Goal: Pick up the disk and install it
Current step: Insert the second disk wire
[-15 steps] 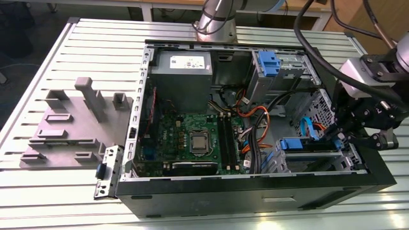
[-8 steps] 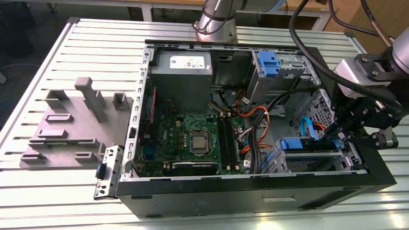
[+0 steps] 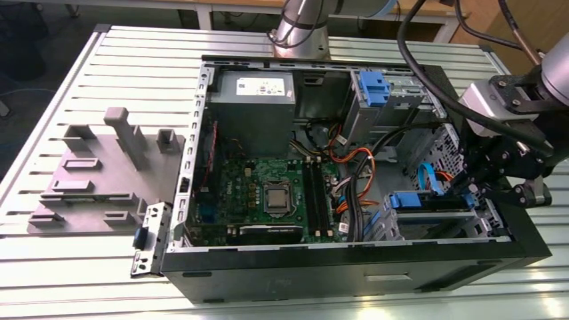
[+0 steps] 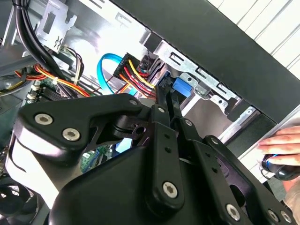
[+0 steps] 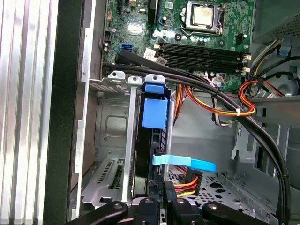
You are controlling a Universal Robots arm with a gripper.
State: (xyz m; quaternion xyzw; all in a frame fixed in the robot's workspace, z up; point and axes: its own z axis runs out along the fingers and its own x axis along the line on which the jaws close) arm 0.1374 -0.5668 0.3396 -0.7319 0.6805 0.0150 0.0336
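The disk [image 3: 412, 201] stands on edge in the metal drive cage [image 3: 438, 225] at the case's front corner, on the exterior view's right. Its blue carrier [image 5: 153, 112] faces the motherboard, and a blue data cable [image 5: 187, 162] and a red-and-yellow power plug sit at its nearer end. My gripper [image 3: 468, 193] reaches down into the case at that end. Both fingers lie close together, shut, with the tips [image 4: 165, 93] at the cable end of the disk [image 4: 182, 86]. In the first wrist view my gripper [image 5: 161, 196] sits right behind the disk's dark edge.
The open computer case lies on a slatted table [image 3: 89, 287]. Inside are a motherboard [image 3: 266, 193], a grey power-supply box [image 3: 253, 100], a second cage with a blue latch [image 3: 374, 87] and thick black cables [image 5: 234, 112]. A grey fixture [image 3: 98, 173] lies on the exterior view's left. A hand [image 4: 283, 140] rests outside the case.
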